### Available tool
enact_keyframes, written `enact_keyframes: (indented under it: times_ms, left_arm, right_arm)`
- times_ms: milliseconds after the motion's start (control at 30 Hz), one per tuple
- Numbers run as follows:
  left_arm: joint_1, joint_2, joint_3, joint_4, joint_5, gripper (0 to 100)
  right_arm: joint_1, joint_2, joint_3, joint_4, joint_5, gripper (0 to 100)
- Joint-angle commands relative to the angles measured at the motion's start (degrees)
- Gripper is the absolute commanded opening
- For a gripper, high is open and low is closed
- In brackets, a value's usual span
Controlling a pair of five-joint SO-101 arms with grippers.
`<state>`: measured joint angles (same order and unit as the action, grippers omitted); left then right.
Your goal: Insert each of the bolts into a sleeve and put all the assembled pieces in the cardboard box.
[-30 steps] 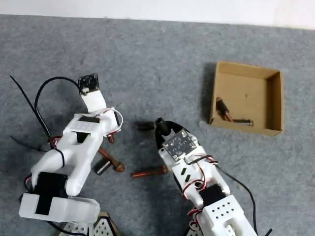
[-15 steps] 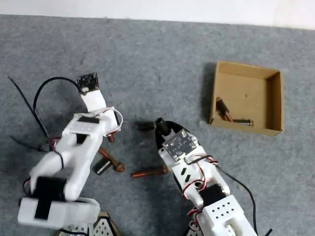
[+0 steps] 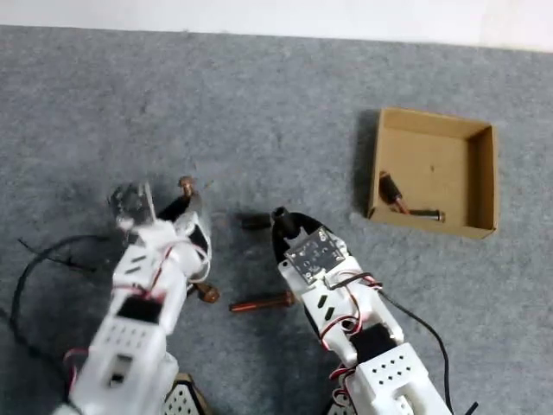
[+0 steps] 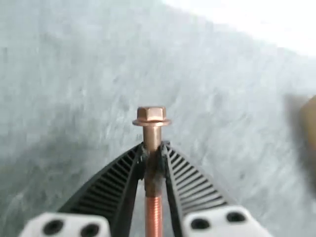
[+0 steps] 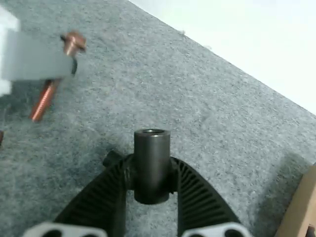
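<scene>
My left gripper (image 3: 185, 204) (image 4: 153, 149) is shut on the shank of a copper bolt (image 3: 185, 184) (image 4: 151, 118), hex head clear of the fingertips. The right gripper (image 3: 282, 226) (image 5: 152, 170) is shut on a dark sleeve (image 3: 282, 220) (image 5: 152, 160) held upright with its bore facing outward. In the right wrist view the held bolt (image 5: 49, 89) hangs off to one side, apart from the sleeve. The cardboard box (image 3: 480, 181) stands at the right with two assembled pieces (image 3: 393, 192) inside.
On the grey carpet lie a loose copper bolt (image 3: 263, 303) between the arms, another bolt (image 3: 206, 294) beside the left arm, and a dark sleeve (image 3: 253, 221) (image 5: 111, 159) just left of the right gripper. The box corner (image 5: 305, 207) edges the right wrist view.
The left arm has lifted off the carpet and swung round, bringing the copper bolt up in its gripper toward the right gripper. The right arm has stayed still with its sleeve.
</scene>
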<state>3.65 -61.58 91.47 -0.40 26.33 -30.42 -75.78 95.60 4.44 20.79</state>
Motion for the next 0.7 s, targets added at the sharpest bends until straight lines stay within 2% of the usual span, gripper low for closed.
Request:
enact_keyframes:
  times_ms: [0, 200, 367, 567, 667]
  left_arm:
    - [3.47, -17.19, 6.20, -4.31, -0.18, 1]
    - [4.18, -32.04, 6.29, 3.52, 0.09, 1]
    - [4.35, -38.99, 5.93, 4.92, 0.18, 1]
    - [12.97, -39.69, 5.93, 4.75, 0.26, 1]
    - [15.25, -39.96, 5.85, 4.57, 6.24, 1]
  right_arm:
    - [-2.24, -0.84, 0.57, -0.13, 0.18, 0.5]
    - [-2.24, -0.84, 0.57, -0.13, 0.18, 0.5]
    - [-2.42, -0.84, 0.57, -0.13, 0.18, 0.5]
    - [-2.33, -0.84, 0.48, -0.48, 0.18, 0.5]
    - [-2.42, -0.84, 0.48, -0.48, 0.18, 0.5]
